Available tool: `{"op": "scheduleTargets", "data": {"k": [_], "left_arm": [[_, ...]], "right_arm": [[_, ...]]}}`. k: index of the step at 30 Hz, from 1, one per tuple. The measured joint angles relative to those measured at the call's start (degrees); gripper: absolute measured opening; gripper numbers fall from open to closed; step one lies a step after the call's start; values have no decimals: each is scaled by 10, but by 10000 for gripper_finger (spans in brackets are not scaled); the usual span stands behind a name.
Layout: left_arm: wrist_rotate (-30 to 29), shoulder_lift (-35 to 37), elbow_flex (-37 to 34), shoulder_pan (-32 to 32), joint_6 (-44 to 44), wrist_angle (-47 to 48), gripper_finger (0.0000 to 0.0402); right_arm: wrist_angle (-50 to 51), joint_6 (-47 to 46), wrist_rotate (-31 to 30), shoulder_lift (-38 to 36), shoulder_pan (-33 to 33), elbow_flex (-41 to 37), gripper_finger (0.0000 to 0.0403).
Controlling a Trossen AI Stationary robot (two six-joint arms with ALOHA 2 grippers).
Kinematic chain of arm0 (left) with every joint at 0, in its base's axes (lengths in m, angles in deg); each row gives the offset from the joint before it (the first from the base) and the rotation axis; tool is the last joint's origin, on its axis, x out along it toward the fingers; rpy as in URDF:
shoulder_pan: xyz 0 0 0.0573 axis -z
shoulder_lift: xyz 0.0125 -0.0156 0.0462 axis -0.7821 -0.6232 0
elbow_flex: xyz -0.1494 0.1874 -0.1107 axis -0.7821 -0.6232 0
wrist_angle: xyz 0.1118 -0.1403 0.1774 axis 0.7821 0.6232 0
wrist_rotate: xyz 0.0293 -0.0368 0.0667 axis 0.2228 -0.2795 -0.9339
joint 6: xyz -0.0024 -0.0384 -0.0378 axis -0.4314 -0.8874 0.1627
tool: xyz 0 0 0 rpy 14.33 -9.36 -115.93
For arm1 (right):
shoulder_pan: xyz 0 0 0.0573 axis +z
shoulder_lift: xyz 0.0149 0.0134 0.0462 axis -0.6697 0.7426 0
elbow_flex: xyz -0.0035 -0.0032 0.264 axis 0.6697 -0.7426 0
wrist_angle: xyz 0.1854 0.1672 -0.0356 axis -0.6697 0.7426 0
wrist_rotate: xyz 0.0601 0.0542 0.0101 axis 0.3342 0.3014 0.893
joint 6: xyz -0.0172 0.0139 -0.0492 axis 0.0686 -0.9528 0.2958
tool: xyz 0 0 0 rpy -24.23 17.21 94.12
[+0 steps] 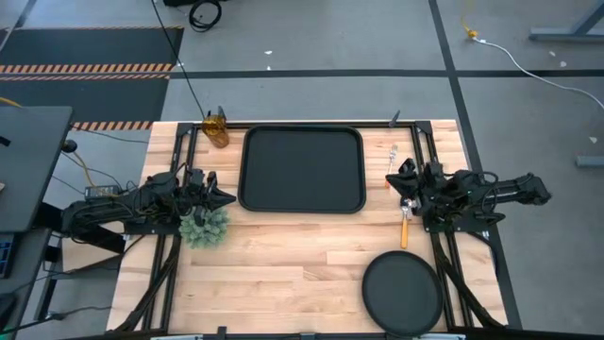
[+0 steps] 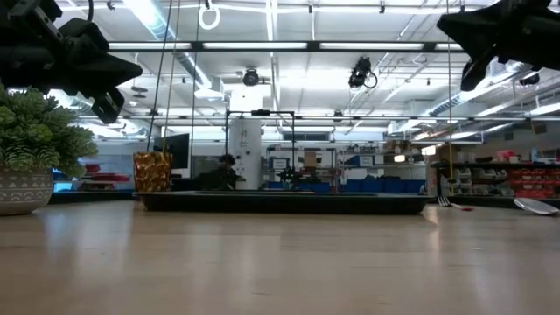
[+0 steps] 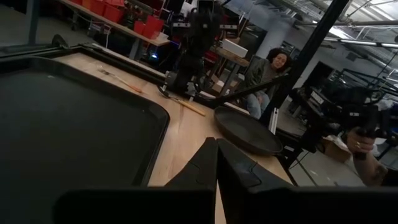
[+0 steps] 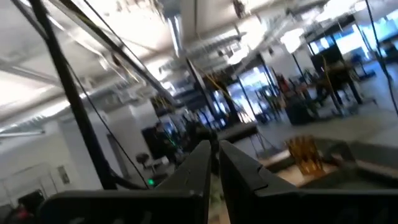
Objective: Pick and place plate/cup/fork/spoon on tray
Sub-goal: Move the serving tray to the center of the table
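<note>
Nearest, the plate (image 1: 403, 293) is lying at the surface's front right corner: stiff, flat, best pinched at its raised rim. Behind it the right gripper (image 1: 401, 181) is hovering over the fork (image 1: 405, 227), jaws pressed together, empty; that slim handle looks slippery. The left gripper (image 1: 219, 197) is waiting, closed, beside the empty tray (image 1: 302, 203). The light cup (image 1: 217, 128) is standing at the far left corner.

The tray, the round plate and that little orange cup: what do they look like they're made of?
Tray: probably plastic, matte black with moulded rounded corners. Plate: equally dull black, plastic or coated metal; I cannot tell which. Cup: translucent amber, plastic or glass, since light passes through it.
</note>
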Motion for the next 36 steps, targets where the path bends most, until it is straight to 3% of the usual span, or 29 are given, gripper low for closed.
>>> {"op": "scheduleTargets", "data": {"k": [5, 10, 17, 22, 28, 32, 36], "left_arm": [[0, 0, 0, 0, 0, 0, 11], [0, 0, 0, 0, 0, 0, 11], [0, 0, 0, 0, 0, 0, 11], [0, 0, 0, 0, 0, 1, 11], [0, 0, 0, 0, 0, 1, 11], [0, 0, 0, 0, 0, 1, 11], [0, 0, 0, 0, 0, 1, 11]], "right_arm": [[0, 27, -71, 127, 55, 46, 38], [0, 91, -92, 307, 128, 134, 42], [13, 224, -158, 554, 190, 259, 83], [44, 262, -181, 670, 188, 316, 139], [165, 237, -177, 755, 157, 379, 225], [245, 184, -144, 798, 122, 408, 274], [268, 150, -102, 837, 83, 413, 295]]}}
